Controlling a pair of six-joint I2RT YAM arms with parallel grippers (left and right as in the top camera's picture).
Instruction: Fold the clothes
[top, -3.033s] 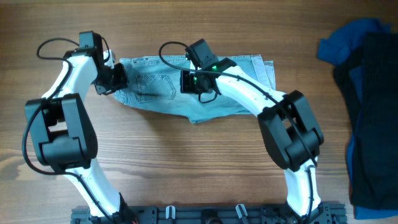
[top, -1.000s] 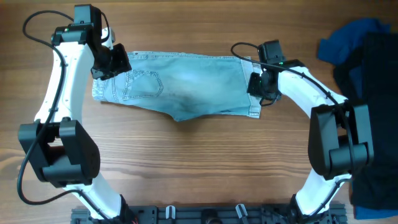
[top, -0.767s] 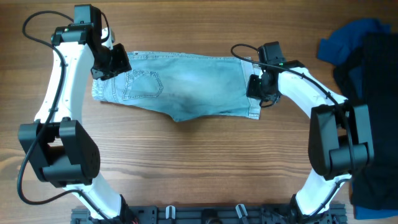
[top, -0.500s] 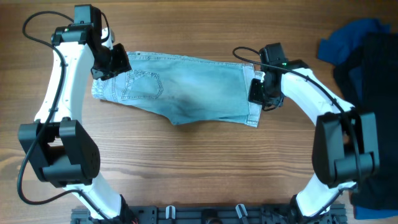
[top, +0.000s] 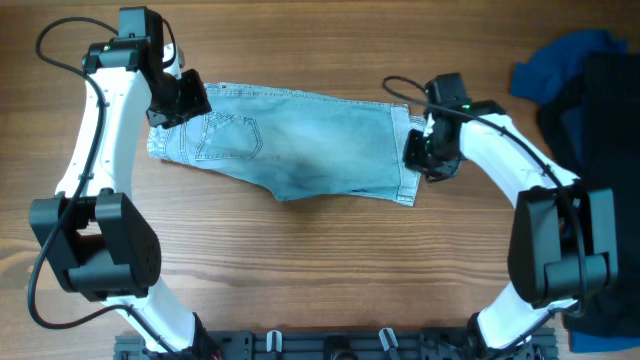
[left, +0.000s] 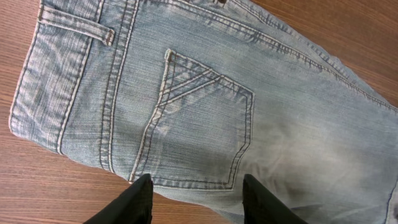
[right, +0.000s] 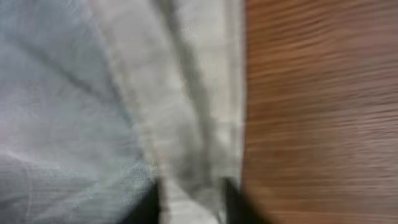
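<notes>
The light blue denim shorts (top: 300, 140) lie flat and spread lengthwise on the wooden table, waistband to the left and cuffed hem to the right. My left gripper (top: 185, 103) is at the waistband's upper corner. In the left wrist view it (left: 198, 202) is open over the back pocket of the shorts (left: 205, 106) and holds nothing. My right gripper (top: 418, 152) is at the cuffed hem. The right wrist view is blurred, and there its fingers (right: 193, 202) are close together with the hem (right: 186, 124) between them.
A heap of royal-blue and black garments (top: 590, 150) lies along the right edge of the table, to the right of my right arm. Bare wood (top: 300, 270) runs between the shorts and the arm bases at the front.
The folded-over leg has been drawn out to the right, so the shorts now lie full length. In the last second my right gripper moved slightly right and down with the hem. My left gripper has opened and risen.
</notes>
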